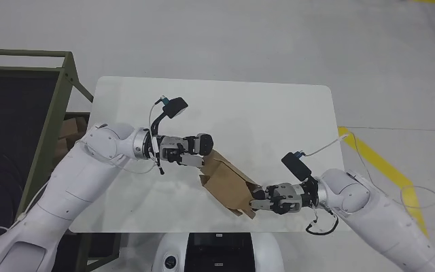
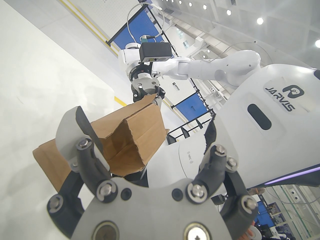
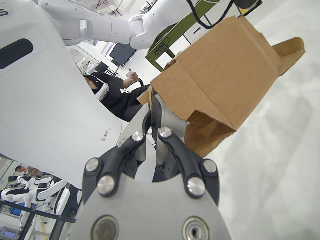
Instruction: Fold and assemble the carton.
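The brown carton (image 1: 228, 180) is a partly opened sleeve with loose flaps, lying slantwise near the table's front edge between both grippers. My right gripper (image 1: 258, 202) is at its near-right end. In the right wrist view this gripper (image 3: 152, 107) is shut on a flap edge of the carton (image 3: 225, 76). My left gripper (image 1: 199, 146) is at the carton's far-left end. In the left wrist view it (image 2: 145, 126) is wide open, with one finger (image 2: 82, 128) against the carton's open end (image 2: 140, 131) and the other finger (image 2: 212, 136) well away from it.
The white table (image 1: 272, 115) has free room behind and to the right of the carton. A green-framed cart (image 1: 64, 81) with cardboard pieces (image 1: 71, 132) stands off the table's left edge. The carton lies close to the front edge.
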Motion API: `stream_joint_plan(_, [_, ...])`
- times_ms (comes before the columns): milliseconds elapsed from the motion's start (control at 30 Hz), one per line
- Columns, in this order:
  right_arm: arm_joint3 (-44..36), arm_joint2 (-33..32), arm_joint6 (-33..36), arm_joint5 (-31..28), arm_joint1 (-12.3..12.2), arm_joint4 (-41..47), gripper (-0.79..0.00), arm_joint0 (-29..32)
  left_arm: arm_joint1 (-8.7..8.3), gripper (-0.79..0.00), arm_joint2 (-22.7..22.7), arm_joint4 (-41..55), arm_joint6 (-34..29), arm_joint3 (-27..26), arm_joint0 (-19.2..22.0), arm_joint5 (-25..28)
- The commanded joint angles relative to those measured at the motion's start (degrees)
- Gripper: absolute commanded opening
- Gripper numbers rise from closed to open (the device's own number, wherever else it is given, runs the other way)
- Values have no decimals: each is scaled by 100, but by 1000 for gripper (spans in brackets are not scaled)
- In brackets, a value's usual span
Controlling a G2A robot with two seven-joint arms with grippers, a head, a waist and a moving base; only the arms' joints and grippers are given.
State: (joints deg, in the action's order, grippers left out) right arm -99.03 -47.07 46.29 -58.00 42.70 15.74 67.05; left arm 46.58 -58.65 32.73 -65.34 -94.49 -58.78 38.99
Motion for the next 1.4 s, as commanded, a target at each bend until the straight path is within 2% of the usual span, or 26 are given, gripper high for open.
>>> stream_joint_plan(0, [0,0,0,0,0,0,-785,0,0,0,0,0,-1,0,0,0])
stream_joint_plan(433, [-44,-18,0,0,-39,45,-785,-36,0,0,0,0,-1,0,0,0])
stream_joint_plan(533, [-44,-18,0,0,-39,45,-785,-36,20,0,-38,-110,288,-135,-53,-74])
stream_joint_plan(667, [-105,-53,-164,98,-21,-69,-785,16,35,0,-150,81,385,-21,-85,10])
stream_joint_plan(800, [-90,-103,-222,0,-17,-117,-785,81,23,0,-237,153,49,150,-81,44])
stream_joint_plan(867, [-88,-125,-208,0,-18,-86,-785,96,7,0,-265,219,-108,178,-51,-113])
stream_joint_plan(1100, [-122,-192,-1,0,-22,155,-785,125,-134,0,-278,272,-701,69,-39,-703])
stream_joint_plan(1367, [-177,-143,0,0,-33,116,-785,95,-298,0,-168,404,-1045,-154,-12,-1047])
